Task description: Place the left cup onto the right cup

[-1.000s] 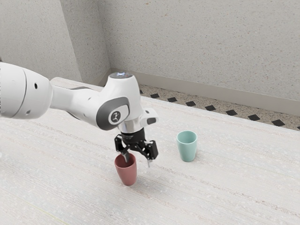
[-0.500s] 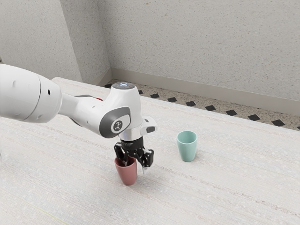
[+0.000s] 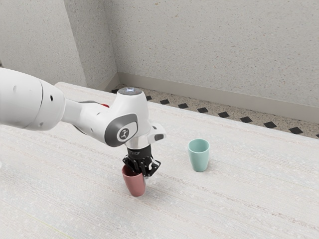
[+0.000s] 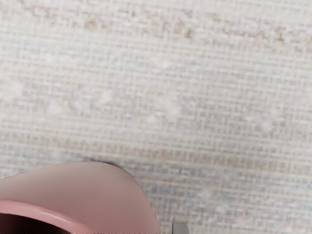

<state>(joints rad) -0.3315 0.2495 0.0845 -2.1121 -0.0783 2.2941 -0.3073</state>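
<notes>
While fingers (image 3: 142, 170) pinch its rim, smooth tapered pink cup (image 3: 133, 184), teal cup (image 3: 199, 156) apart

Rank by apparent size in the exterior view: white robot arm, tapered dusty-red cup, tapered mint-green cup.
1. white robot arm: largest by far.
2-3. tapered dusty-red cup and tapered mint-green cup: about alike; the red one is nearer the camera and partly behind the black gripper, so unranked.

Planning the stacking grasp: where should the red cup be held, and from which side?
By its rim wall, from straight above, one finger inside and one outside. The red cup stands upright, mouth open, and tapers toward its base, so a thin-wall pinch suits it. The gripper pinches that rim on the side facing the green cup.
</notes>
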